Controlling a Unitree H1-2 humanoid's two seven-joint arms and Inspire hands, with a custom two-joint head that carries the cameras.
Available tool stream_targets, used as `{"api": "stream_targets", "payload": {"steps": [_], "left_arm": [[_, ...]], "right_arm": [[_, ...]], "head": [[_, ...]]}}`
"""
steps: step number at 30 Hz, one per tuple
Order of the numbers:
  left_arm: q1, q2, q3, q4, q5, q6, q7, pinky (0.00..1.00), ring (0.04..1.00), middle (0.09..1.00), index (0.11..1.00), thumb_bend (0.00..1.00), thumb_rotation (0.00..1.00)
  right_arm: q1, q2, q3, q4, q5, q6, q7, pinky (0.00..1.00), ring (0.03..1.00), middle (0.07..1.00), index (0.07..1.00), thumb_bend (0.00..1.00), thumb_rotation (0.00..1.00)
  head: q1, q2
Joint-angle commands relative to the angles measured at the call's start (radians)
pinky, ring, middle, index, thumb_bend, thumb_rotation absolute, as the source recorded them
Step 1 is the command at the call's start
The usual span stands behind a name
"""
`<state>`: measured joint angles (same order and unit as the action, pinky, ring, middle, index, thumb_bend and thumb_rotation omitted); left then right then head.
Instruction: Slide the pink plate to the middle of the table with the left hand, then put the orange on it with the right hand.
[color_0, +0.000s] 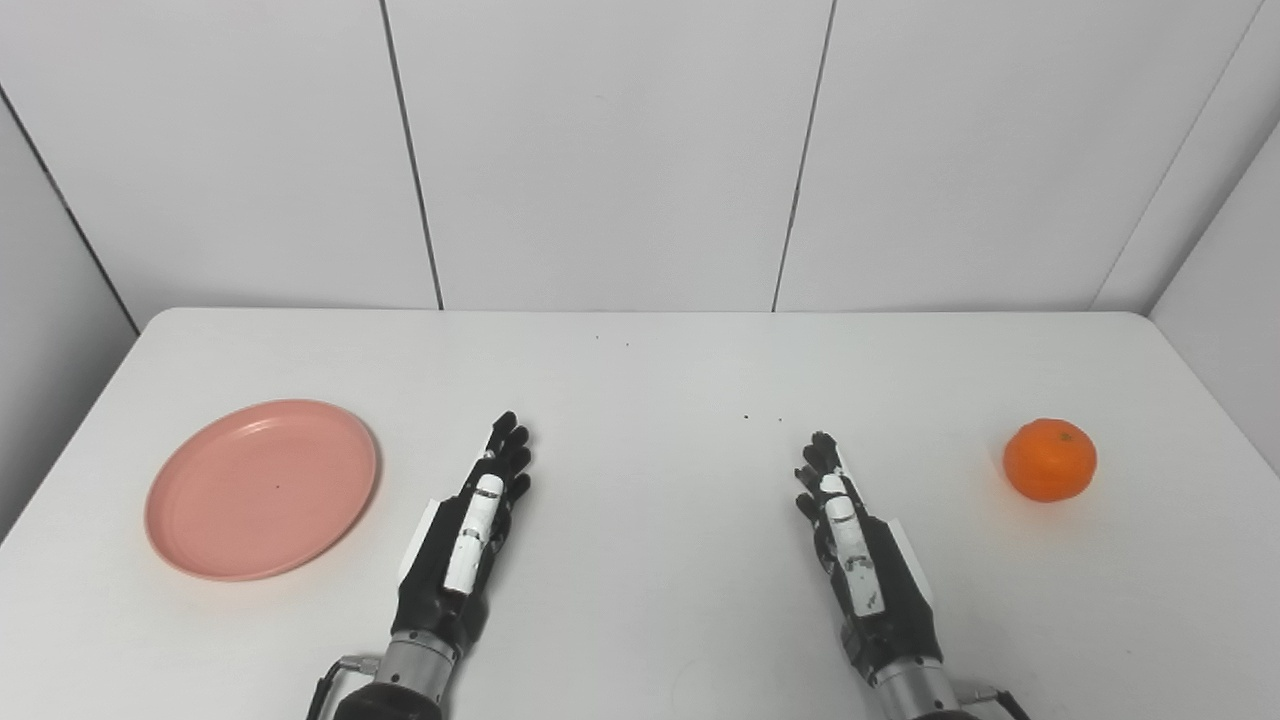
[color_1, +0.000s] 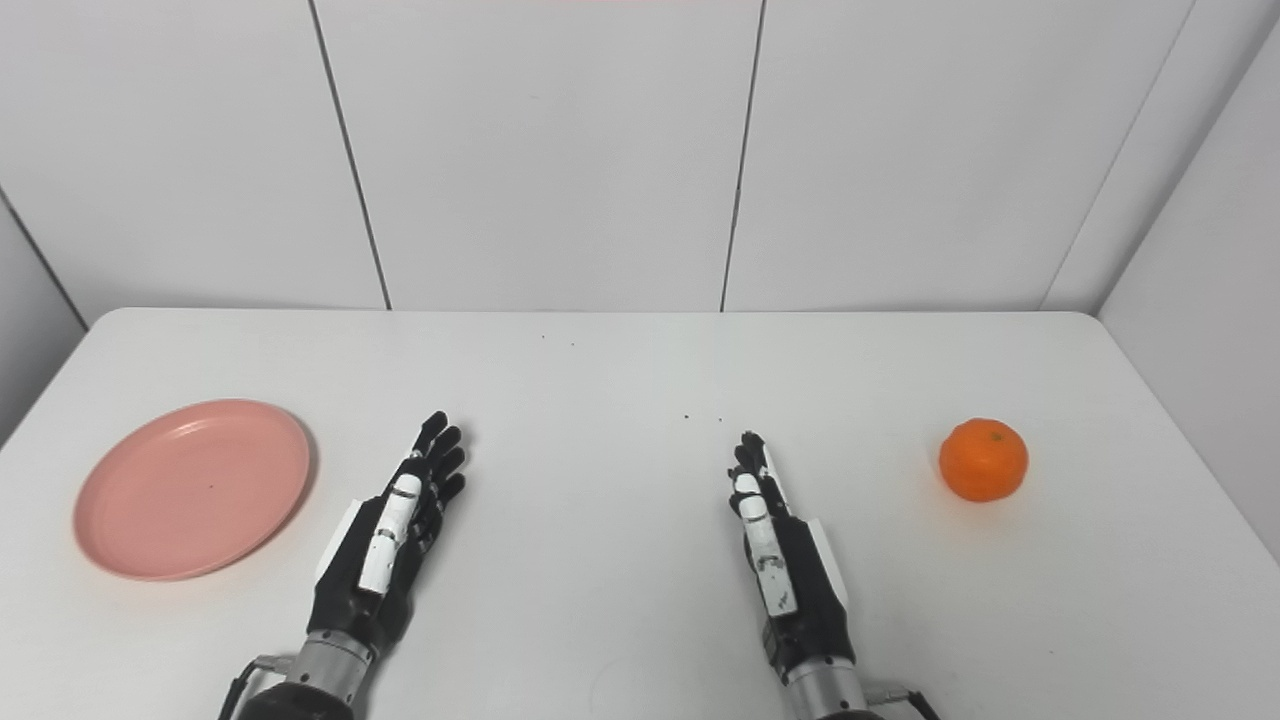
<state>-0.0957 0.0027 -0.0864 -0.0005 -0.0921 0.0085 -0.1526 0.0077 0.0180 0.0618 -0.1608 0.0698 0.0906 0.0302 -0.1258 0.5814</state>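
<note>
A bare lab test booth: a plain white table (color_0: 640, 620) closed in on the far and both sides by blank white wall panels (color_0: 600, 150)

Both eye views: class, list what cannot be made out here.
- Left robot hand and right robot hand: palms turned away; arms cut by the bottom edge.
- Orange: far side hidden by itself.
- Specks on the white table: too small to identify.
</note>
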Motion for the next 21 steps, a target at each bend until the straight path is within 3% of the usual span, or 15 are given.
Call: {"api": "stream_targets", "payload": {"steps": [1, 8, 21], "left_arm": [[-0.020, -0.008, 0.000, -0.007, 0.002, -0.006, 0.004, 1.00, 1.000, 1.000, 1.000, 0.39, 1.00], [-0.019, -0.021, -0.010, -0.007, 0.019, -0.004, 0.014, 1.00, 1.000, 1.000, 1.000, 0.38, 1.00], [-0.020, -0.054, -0.041, 0.010, 0.067, -0.022, 0.039, 1.00, 0.999, 1.000, 1.000, 0.37, 1.00]], "right_arm": [[-0.022, 0.000, -0.001, -0.041, 0.000, 0.000, 0.007, 1.00, 1.000, 1.000, 1.000, 0.38, 1.00], [-0.017, -0.011, -0.010, -0.035, 0.023, -0.013, 0.021, 1.00, 1.000, 1.000, 1.000, 0.38, 1.00], [-0.015, -0.056, -0.041, -0.037, 0.085, -0.003, 0.062, 1.00, 1.000, 1.000, 1.000, 0.39, 1.00]], "head": [[0.001, 0.001], [0.038, -0.006], [0.172, -0.007]]}}
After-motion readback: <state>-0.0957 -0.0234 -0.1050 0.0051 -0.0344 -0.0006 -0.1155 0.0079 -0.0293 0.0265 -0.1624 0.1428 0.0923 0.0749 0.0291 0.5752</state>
